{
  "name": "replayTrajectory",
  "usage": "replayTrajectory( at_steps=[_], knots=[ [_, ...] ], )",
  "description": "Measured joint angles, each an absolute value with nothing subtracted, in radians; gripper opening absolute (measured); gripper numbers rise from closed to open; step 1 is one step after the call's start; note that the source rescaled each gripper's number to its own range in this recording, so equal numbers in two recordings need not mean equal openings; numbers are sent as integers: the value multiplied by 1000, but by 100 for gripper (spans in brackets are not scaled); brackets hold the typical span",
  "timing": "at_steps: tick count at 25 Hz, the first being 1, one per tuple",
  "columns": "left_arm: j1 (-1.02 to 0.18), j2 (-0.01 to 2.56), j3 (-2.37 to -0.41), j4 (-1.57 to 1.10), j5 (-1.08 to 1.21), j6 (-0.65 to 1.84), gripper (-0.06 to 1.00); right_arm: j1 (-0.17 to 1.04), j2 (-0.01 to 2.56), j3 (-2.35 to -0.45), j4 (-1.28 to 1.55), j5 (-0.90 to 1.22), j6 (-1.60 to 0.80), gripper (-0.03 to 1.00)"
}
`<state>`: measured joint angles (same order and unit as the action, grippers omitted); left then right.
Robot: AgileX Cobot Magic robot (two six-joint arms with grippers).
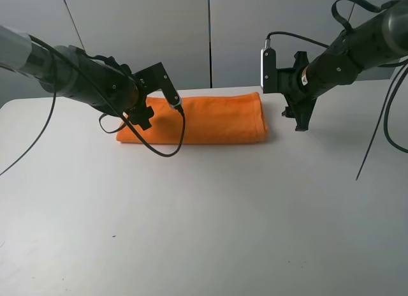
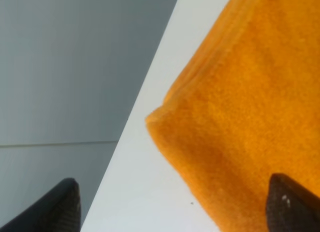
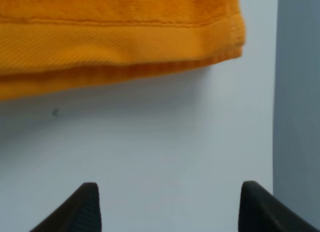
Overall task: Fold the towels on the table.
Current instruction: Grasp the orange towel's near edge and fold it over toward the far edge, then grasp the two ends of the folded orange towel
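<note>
Finding a bright orange terry-cloth towel (image 1: 210,117) lying folded into a long flat band on the far part of a large plain white matte tabletop (image 1: 204,232), running left to right close to the far edge. Showing stacked layers at its left end in the left wrist view, and a woven band along the hem at its right end in the right wrist view.

Hovering at the towel's left end with the left gripper (image 2: 172,204), jaws standing wide apart and gripping nothing; showing one dark fingertip (image 2: 292,204) over orange cloth and the other against the grey wall (image 1: 127,28) past the table's far edge. Being unable to tell whether that fingertip is touching the cloth. Trailing a black cable (image 1: 172,149) in a loop across the towel's left part.

Holding the right gripper (image 3: 167,204) just beside the towel's right end, above bare tabletop, jaws partly open and grasping nothing.
</note>
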<state>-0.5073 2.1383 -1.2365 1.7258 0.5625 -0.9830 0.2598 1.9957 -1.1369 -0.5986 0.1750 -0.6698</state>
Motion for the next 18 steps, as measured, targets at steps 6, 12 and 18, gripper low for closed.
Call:
replayTrajectory(
  at_steps=[6,12,18],
  knots=[
    [-507,2106,-1237,1648,611,-985,100,260,1916,-1137,-319,188,-545,80],
    [-497,2062,-1283,1335,453,-938,100,260,1901,-1177,23,368,-512,92],
    [-417,2058,-1381,710,411,-497,100,260,1916,-1333,283,586,-483,100]
  ],
)
